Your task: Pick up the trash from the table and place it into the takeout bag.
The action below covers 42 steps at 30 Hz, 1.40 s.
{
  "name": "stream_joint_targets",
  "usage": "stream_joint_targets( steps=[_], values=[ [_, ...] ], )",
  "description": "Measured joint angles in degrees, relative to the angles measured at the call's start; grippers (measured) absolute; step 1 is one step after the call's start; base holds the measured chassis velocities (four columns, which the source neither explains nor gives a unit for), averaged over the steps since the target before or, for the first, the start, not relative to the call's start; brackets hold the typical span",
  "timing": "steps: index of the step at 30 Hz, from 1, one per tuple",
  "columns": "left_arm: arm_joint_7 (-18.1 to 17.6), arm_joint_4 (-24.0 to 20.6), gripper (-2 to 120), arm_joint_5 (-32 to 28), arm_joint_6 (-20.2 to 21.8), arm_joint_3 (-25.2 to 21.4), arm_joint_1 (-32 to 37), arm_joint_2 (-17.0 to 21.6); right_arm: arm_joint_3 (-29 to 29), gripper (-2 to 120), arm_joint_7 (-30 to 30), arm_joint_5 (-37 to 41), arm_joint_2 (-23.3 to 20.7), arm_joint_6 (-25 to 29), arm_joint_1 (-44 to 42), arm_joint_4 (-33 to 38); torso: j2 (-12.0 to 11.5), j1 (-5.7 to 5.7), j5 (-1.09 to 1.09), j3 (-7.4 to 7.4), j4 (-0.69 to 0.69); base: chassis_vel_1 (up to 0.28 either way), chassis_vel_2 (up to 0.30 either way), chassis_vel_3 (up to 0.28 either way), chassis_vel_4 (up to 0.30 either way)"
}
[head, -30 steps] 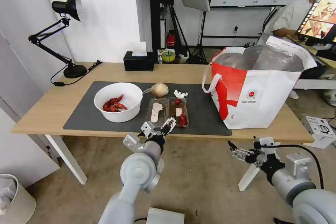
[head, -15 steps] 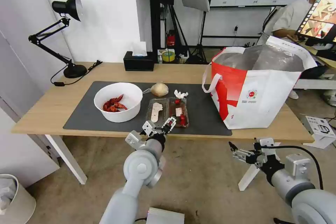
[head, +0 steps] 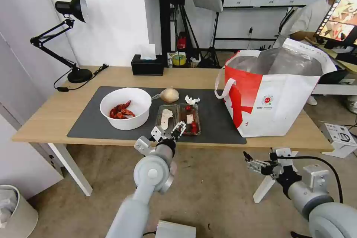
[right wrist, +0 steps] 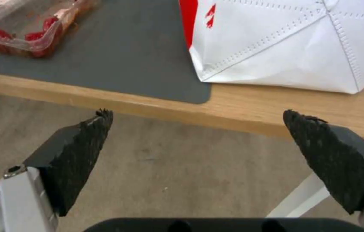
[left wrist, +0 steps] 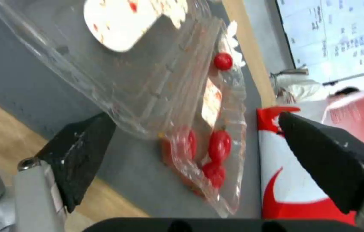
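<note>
On the table, a grey mat carries the trash: a white bowl of red crayfish shells, a tan wrapped lump, a crumpled tissue and a clear hinged tray. My left gripper is open at the tray's near end. In the left wrist view the left gripper has its fingers on either side of the tray, apart from it. The red-and-white takeout bag stands open at the table's right. My right gripper hangs open in front of the table edge; the right wrist view shows this gripper empty.
A black desk lamp and a black tissue box stand at the table's back. A pale waste bin sits on the floor at the left. A white box lies on the floor at the right.
My left gripper has shifted slightly at the near end of the clear tray, still open. The right arm has barely moved.
</note>
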Motion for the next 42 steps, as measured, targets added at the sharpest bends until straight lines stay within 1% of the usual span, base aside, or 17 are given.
stream_joint_targets(
  steps=[2, 4, 9, 17, 19, 28, 31, 40, 42],
  values=[
    [0.0, 0.0, 100, 0.1, -0.1, 0.0, 0.0, 0.0, 0.0, 100, 0.0, 0.0, 0.0, 0.0, 0.0, 0.0, 0.0, 0.0, 0.0, 0.0, 0.0, 0.0, 0.0, 0.0, 0.0],
    [-0.3, 0.4, 100, 0.6, -1.5, -0.1, -0.1, -0.6, 0.0, 100, -0.1, -0.2, 0.2, 0.1, -0.1, 0.0, 0.0, 0.0, 0.0, 0.0, 0.0, 0.0, 0.0, 0.0, 0.0],
    [-0.6, 0.4, 100, 1.0, -3.0, -0.2, -0.1, -1.0, 0.0, 100, -0.1, -0.3, 0.4, 0.1, -0.1, 0.1, 0.0, 0.0, 0.0, 0.0, 0.01, 0.0, 0.0, 0.0, 0.0],
    [0.1, 0.0, 100, 2.8, -5.4, -0.3, 0.0, -1.5, 0.0, 100, -0.2, -0.6, 0.6, 0.2, -0.4, 0.2, 0.0, 0.0, 0.0, 0.0, 0.01, 0.0, 0.0, 0.0, 0.0],
    [0.1, -0.1, 100, 2.8, -5.5, -0.3, 0.0, -1.5, 0.0, 100, -0.3, -0.7, 0.7, 0.2, -0.5, 0.3, 0.0, 0.0, 0.0, 0.01, 0.01, 0.0, 0.0, 0.0, 0.0],
    [2.9, -2.7, 100, 2.9, -5.8, 0.0, 0.9, -1.1, 0.1, 100, -0.3, -1.0, 1.0, 0.2, -0.9, 0.9, 0.0, 0.0, 0.0, 0.0, 0.01, 0.0, 0.0, 0.0, 0.0],
    [3.1, -3.2, 100, 2.9, -5.8, 0.4, 1.1, -1.0, 0.2, 100, -0.3, -1.2, 1.1, 0.3, -1.1, 1.1, 0.0, 0.0, 0.0, 0.0, 0.01, 0.0, 0.0, 0.0, 0.0],
    [3.6, -3.2, 100, 3.1, -5.8, 1.0, 0.9, -1.1, 0.7, 100, -0.3, -1.3, 1.0, 0.3, -1.7, 1.7, 0.0, 0.0, 0.0, 0.0, 0.0, 0.0, 0.0, 0.0, 0.0],
    [4.4, -3.1, 100, 3.4, -5.8, 1.3, 0.7, -1.2, 1.0, 100, -0.3, -1.3, 0.8, 0.3, -1.9, 1.9, 0.0, 0.0, 0.0, 0.0, 0.01, 0.0, 0.0, 0.0, 0.0]
  ],
)
